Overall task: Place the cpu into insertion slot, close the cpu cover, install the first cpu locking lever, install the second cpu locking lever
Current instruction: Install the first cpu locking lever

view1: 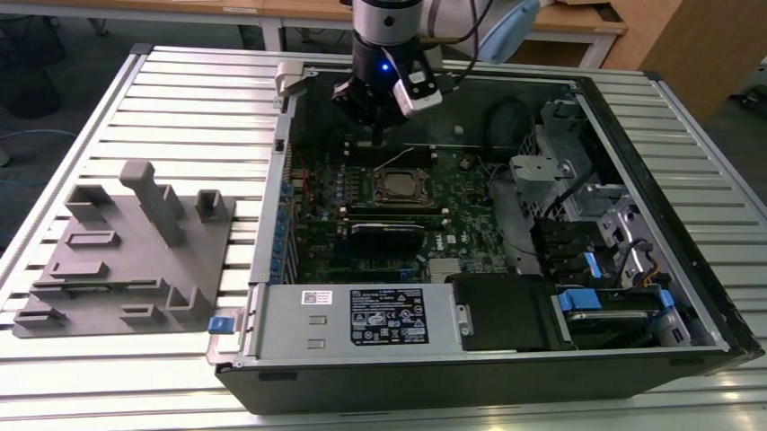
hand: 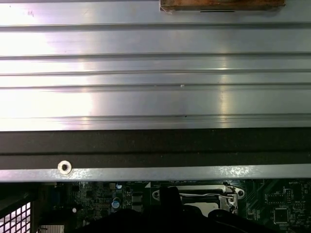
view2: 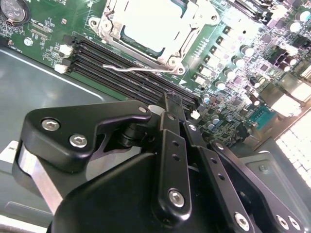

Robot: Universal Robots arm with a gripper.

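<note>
The cpu point(view2: 153, 22) is seated in the insertion slot point(view1: 380, 188), framed by the lowered cpu cover point(view2: 111, 28). One locking lever point(view2: 131, 68) appears unlatched. The end effector point(view2: 173, 101), closed and empty, is poised beside it; the lever should be pressed steadily and hooked under its catch.

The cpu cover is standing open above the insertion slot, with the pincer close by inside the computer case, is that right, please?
Not quite: the second wrist view shows the cpu cover closed flat over the insertion slot; the pincer is close by inside the computer case.
</note>
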